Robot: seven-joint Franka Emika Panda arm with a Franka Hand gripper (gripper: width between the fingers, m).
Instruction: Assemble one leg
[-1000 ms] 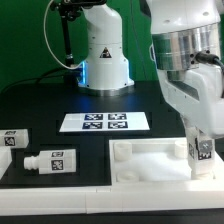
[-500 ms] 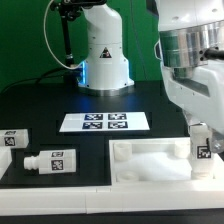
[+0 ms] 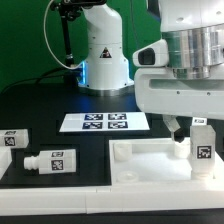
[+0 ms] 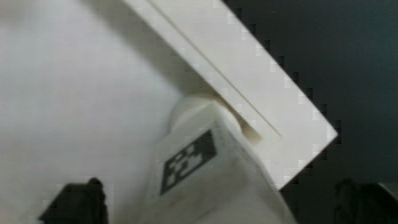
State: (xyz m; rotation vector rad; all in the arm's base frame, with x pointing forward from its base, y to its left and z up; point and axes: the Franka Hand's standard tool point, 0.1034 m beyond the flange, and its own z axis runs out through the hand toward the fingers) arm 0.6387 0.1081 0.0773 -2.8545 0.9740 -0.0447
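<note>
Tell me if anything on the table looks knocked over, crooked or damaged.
Nothing stands out. The upright leg sits straight at the white top's corner on the exterior view's right. One loose leg and a second loose leg lie on their sides at the exterior view's left, apparently just waiting parts.

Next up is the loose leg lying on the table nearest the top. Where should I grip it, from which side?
Take the leg from straight above, probably, across its blocky tagged body: it lies flat, long sides exposed. Leave the narrower peg end free.
</note>
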